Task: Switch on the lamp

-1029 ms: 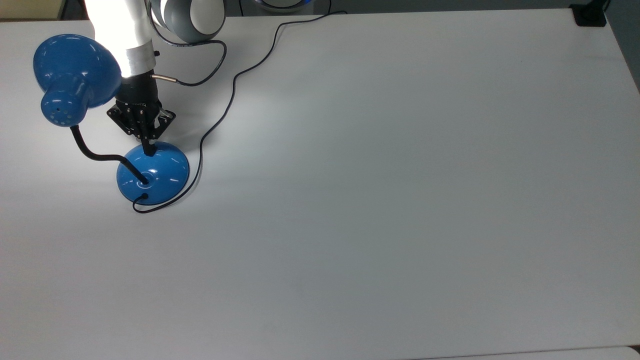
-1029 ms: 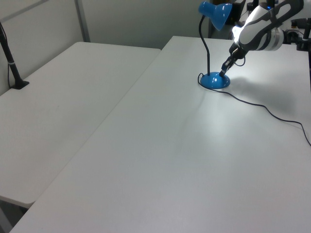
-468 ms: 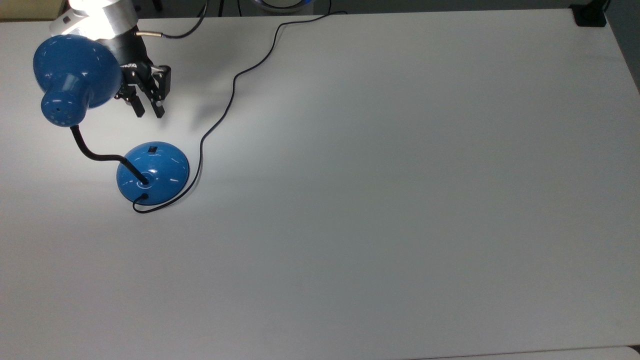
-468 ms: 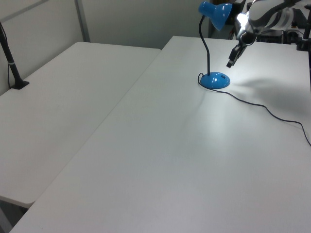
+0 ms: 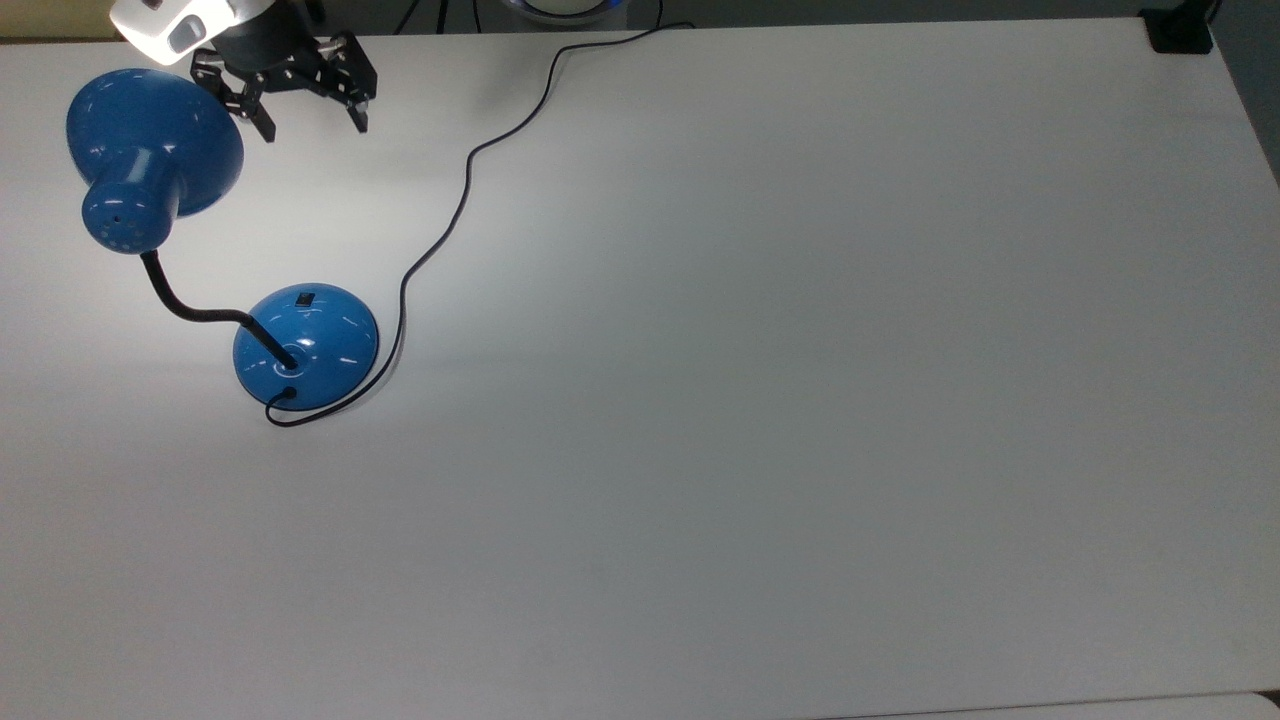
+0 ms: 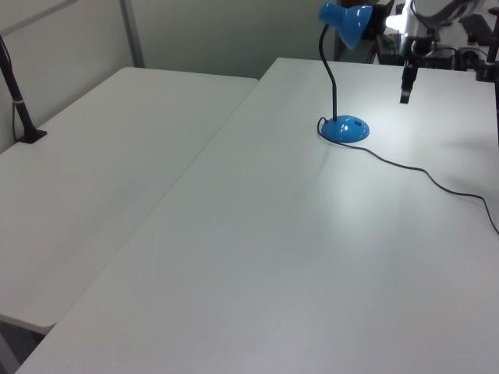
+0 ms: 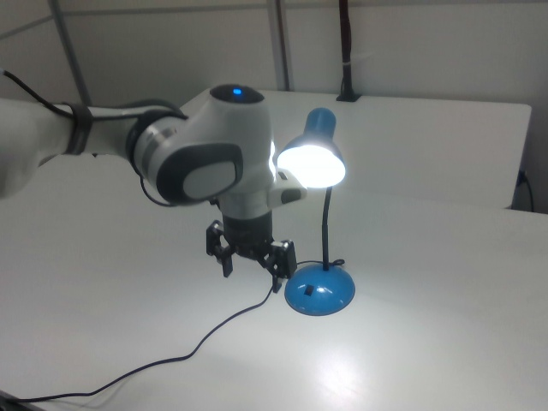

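One lamp, and it's lit — in the right view the bulb glows white inside the shade and throws a bright patch on the table. The lamp stands toward the top view's left, domed blue base flat on the surface, black neck arching up to the cone, the little switch bare on the dome with nothing touching it.

The gripper hangs high and clear near the table's far edge in the top view, fingers spread wide apart, holding nothing. So the job looks done to me.

What could spoil it now? The cord snakes across the table just beside the arm's path; if the arm swings low it might snag that and drag the base, or tip the lamp over. The shade sits close to the wrist in the top view too, so a careless turn could knock the bendy neck. And any drop back onto the dome risks pressing the switch again and killing the light.

Compared with a second ago: then the closed fingertips were pressed down on the base right at the switch. Half a second ago the gripper had lifted off, fingers parting. Now it's further back and wider open. The lamp itself hasn't shifted.
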You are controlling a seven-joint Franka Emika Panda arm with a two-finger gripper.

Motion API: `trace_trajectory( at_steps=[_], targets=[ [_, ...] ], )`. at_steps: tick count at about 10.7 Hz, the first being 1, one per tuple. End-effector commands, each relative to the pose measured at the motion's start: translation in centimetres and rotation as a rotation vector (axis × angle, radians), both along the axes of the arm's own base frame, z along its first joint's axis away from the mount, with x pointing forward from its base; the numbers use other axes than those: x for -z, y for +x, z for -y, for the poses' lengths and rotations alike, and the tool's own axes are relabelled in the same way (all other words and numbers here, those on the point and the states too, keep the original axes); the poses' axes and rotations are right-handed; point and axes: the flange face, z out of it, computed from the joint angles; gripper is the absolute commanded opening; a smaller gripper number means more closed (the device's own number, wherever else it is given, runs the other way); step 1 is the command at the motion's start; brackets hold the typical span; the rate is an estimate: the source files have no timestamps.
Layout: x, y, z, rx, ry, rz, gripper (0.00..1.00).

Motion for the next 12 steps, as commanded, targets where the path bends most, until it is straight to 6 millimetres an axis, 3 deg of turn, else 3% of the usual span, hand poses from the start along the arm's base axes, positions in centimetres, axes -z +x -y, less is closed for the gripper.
trace_trajectory(
  at_steps=[1,3,5,7,12],
  targets=[
    [-8.9,0.5,-2.6,0.056,0.008,-0.062,1.00],
    [-12.1,2.2,-6.6,0.191,0.003,-0.034,1.00],
    [-15.5,3.9,-11.6,0.192,-0.022,0.026,1.00],
    [-17.4,4.3,-12.5,0.168,-0.032,0.062,1.00],
    [-18.4,4.5,-13.0,0.168,-0.034,0.080,1.00]
  ],
)
